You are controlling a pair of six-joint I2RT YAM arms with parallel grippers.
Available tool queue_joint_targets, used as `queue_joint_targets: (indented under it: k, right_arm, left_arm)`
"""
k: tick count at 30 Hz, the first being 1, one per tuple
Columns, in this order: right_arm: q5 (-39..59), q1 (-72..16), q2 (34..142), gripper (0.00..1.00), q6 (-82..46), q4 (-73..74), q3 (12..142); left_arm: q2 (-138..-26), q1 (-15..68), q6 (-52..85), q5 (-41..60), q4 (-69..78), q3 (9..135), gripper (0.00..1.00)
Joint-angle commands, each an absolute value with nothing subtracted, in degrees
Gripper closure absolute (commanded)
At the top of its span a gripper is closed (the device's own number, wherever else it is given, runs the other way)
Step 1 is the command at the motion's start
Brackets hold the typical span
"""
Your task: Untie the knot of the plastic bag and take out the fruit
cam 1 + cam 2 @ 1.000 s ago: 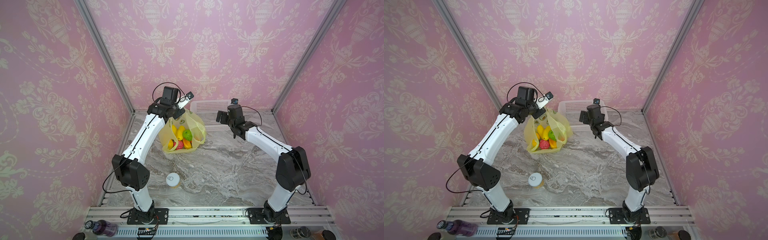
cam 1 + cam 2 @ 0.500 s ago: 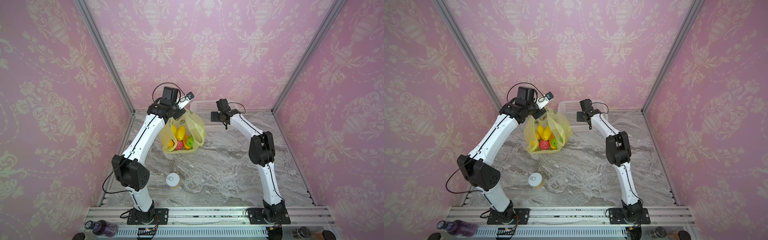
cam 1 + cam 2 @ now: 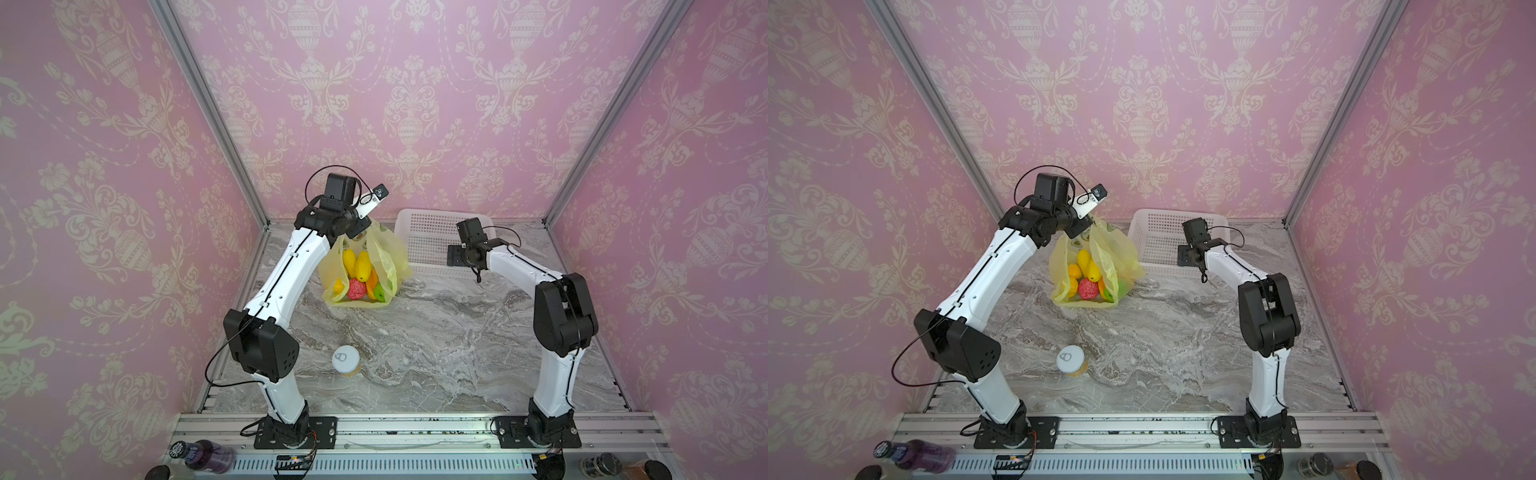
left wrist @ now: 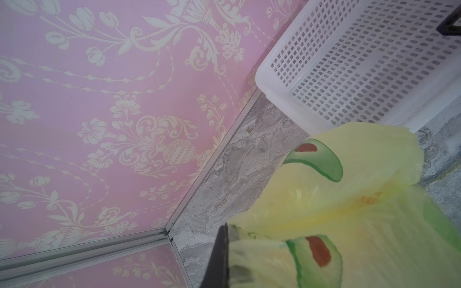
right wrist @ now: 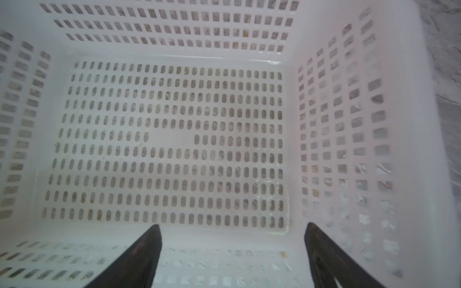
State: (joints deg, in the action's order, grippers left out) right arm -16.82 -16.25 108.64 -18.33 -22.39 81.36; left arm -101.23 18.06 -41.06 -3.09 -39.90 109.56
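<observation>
Both top views: L gripper [image 3: 356, 232] clamped on bag [image 3: 388, 253] top; fruit [image 3: 358, 270] piled below its fingers.
L wrist: bag film against finger [image 4: 220, 251].
R wrist: R gripper [image 5: 232, 234] wide, empty, above basket [image 5: 324, 62].
We judge fruit sideways of R fingers; R arm free.

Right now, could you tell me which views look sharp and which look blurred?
Both top views: sharp and evenly lit. Left wrist view: basket crisp, the bag close to the lens soft. Right wrist view: hazy throughout, the basket's walls smeared on one side.
</observation>
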Motion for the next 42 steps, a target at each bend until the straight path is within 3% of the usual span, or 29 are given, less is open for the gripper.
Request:
queue_joint_targets:
  k: [1, 21, 37, 42]
  right_arm:
    - [-21.23, -16.26, 103.42, 0.1, -20.79, -19.48, 74.12]
    - [-27.14, -14.65, 76.99, 0.11, -26.86, -26.27, 48.51]
    - [-29.48, -13.8, 60.0, 0.13, -31.12, -29.46, 41.56]
    - [-19.74, -14.18, 50.41, 0.15, -29.53, -26.06, 39.19]
  left_arm:
    - [-99.41, 17.55, -42.14, -0.9, -39.81, 109.75, 1.0]
    - [-101.5, 17.43, -38.01, 4.84, -41.65, 114.35, 1.0]
    - [-100.23, 17.54, -33.65, 5.26, -39.86, 113.48, 1.0]
    - [-99.91, 18.06, -34.25, 4.75, -40.18, 113.02, 1.0]
